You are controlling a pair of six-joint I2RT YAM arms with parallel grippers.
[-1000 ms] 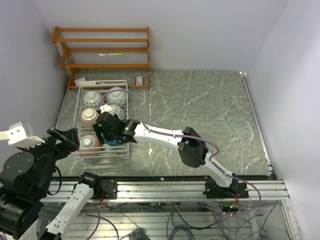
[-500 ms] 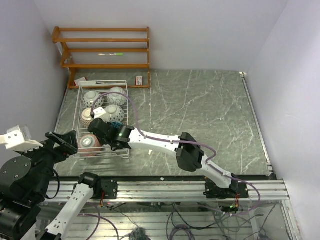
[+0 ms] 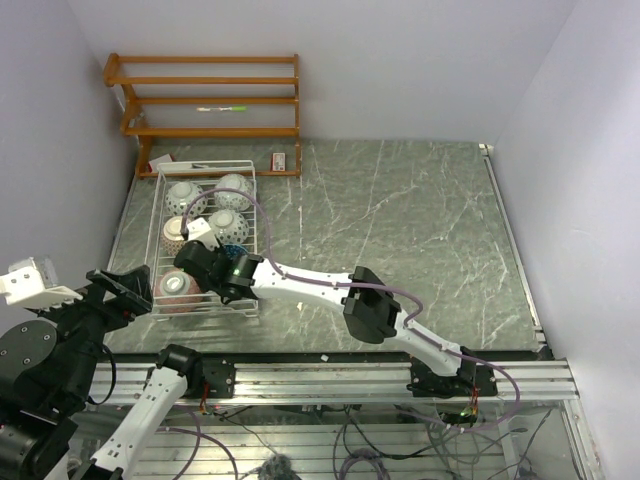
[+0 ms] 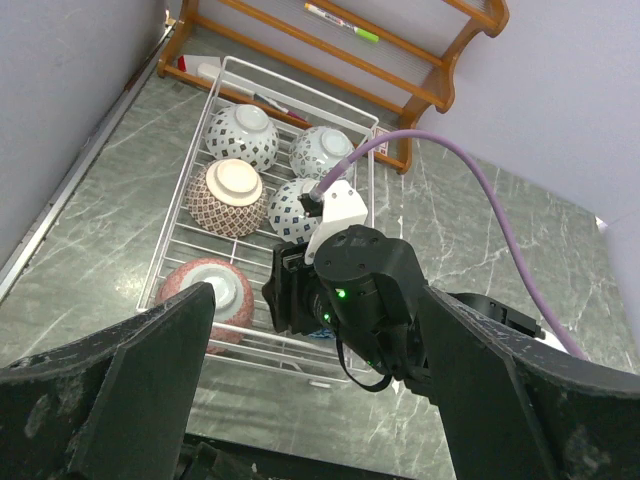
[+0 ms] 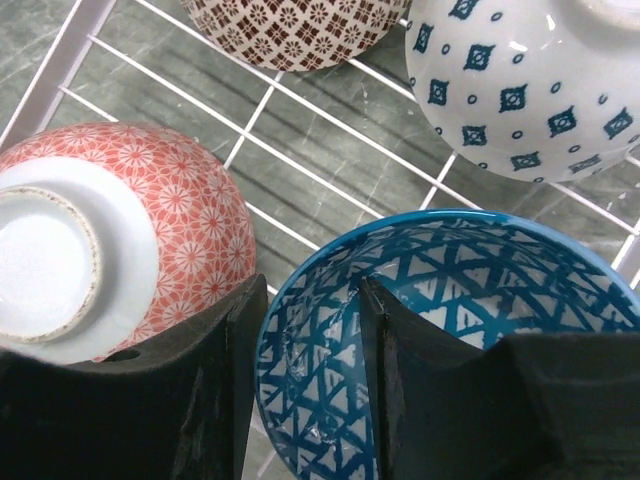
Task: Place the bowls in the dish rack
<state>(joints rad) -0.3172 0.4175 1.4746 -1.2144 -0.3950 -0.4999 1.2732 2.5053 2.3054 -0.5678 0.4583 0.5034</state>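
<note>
A: Entry one, overhead view; what differs from a second back?

B: Right gripper (image 3: 203, 268) has turned a little over the dish rack (image 3: 205, 164), still by the red bowl (image 3: 180, 287); its jaws are hidden under the wrist here; left gripper (image 3: 128, 288) is drawn back a little toward the near edge.

A: Entry two, left wrist view?

B: Left gripper stands wide, holding nothing, off the rack's near side; five bowls counted in the rack, bottom-up where their tops show, brown bowl (image 4: 232, 195) among them; the sixth is hidden beneath the right wrist.

A: Entry three, right wrist view?

B: Blue bowl (image 5: 450, 320), mouth up, within the rack, just beside the red bowl; one finger outside its rim, the other inside; jaws partly parted, with patterned wall showing between them, so not pinched; whether it rests on the wires, cannot tell.

A: Bearing on the task?

B: Likely the last bowl; all six lie within the rack; the right gripper is closing to grasp it.
</note>
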